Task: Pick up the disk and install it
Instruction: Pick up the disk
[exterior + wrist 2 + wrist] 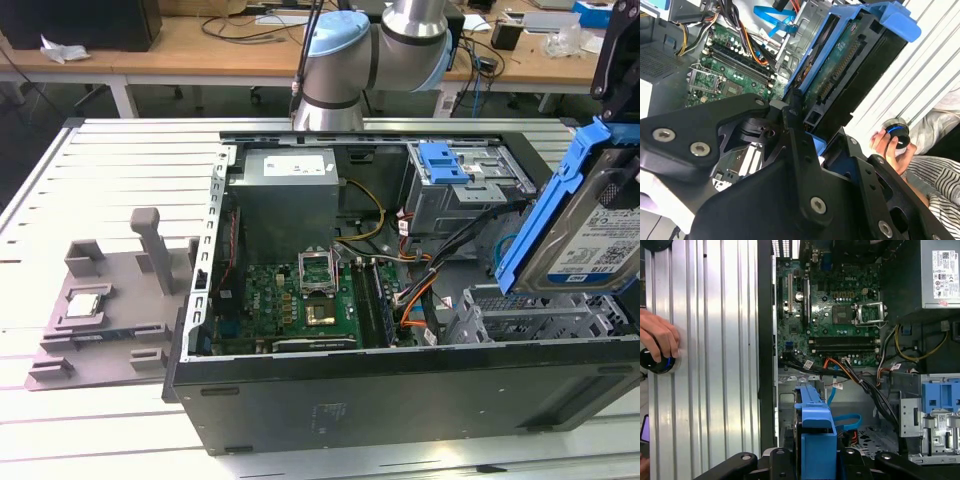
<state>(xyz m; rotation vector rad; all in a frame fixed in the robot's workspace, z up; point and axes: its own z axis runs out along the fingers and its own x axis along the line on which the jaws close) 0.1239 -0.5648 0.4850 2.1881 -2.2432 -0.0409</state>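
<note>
The disk (603, 240), a silver-grey hard drive with a white-and-blue label in a blue plastic bracket, hangs tilted above the right end of the open computer case (400, 390) in the exterior view. My gripper (622, 165) is shut on it from above. In the second wrist view the disk (850, 65) shows its green board and connector edge ahead of the black fingers (790, 120). The first wrist view shows the blue bracket end of the disk (815, 425) clamped in the gripper (815, 457), over the metal drive cage (790, 410).
Inside the case lie the motherboard (300, 300), a grey power supply (285, 190), orange and black cables (415, 290) and a cage with a blue latch (445, 165). A grey fixture (100, 310) holding a CPU chip sits at the exterior view's left. A person's hand (657, 337) holds a black knob on the slatted table.
</note>
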